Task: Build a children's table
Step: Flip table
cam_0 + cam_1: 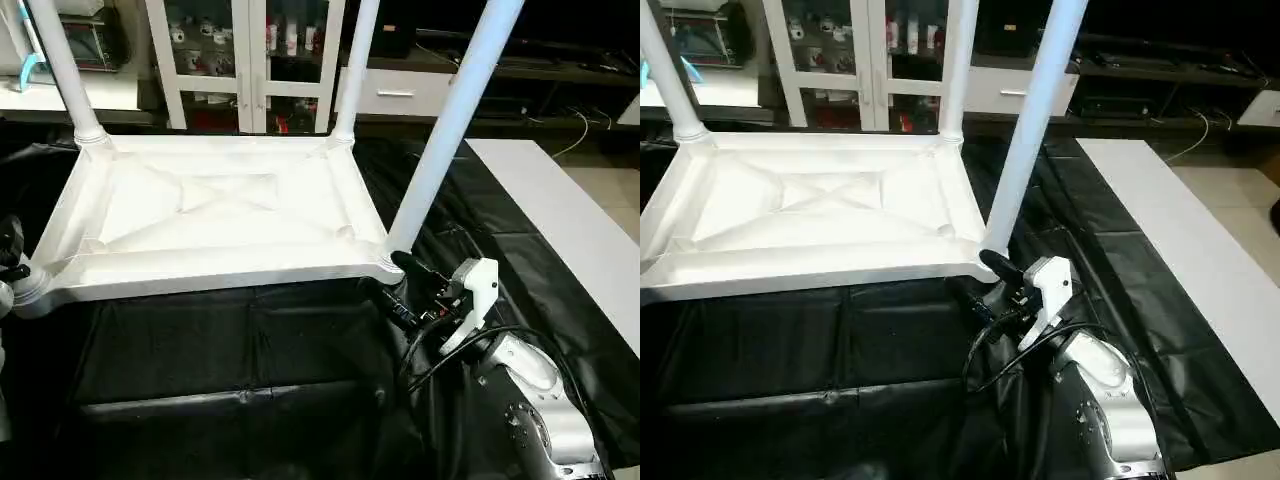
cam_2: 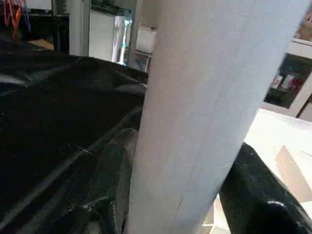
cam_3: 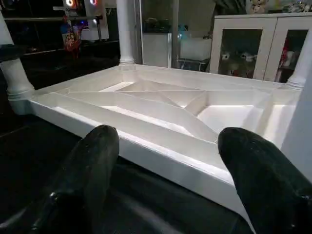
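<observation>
The children's table top (image 1: 215, 215) lies upside down on black cloth, its X-ribbed underside facing up. White legs stand in the far-left (image 1: 65, 70), far-right (image 1: 352, 70) and near-right (image 1: 450, 130) corner sockets. A fourth leg (image 3: 12, 73) rises from the near-left socket (image 1: 35, 285); my left gripper (image 1: 10, 250) is at it, and that leg (image 2: 204, 112) looms close in the left wrist view. My right gripper (image 1: 398, 285) is open just in front of the near-right corner, its fingers (image 3: 92, 165) spread wide before the top's rim (image 3: 161, 156) and holding nothing.
A white glass-door cabinet (image 1: 250, 60) stands behind the table top. A white flat board (image 1: 570, 230) lies on the cloth to the right. Black cloth (image 1: 250, 350) covers the floor in front. Cables (image 1: 440, 350) loop over my right forearm.
</observation>
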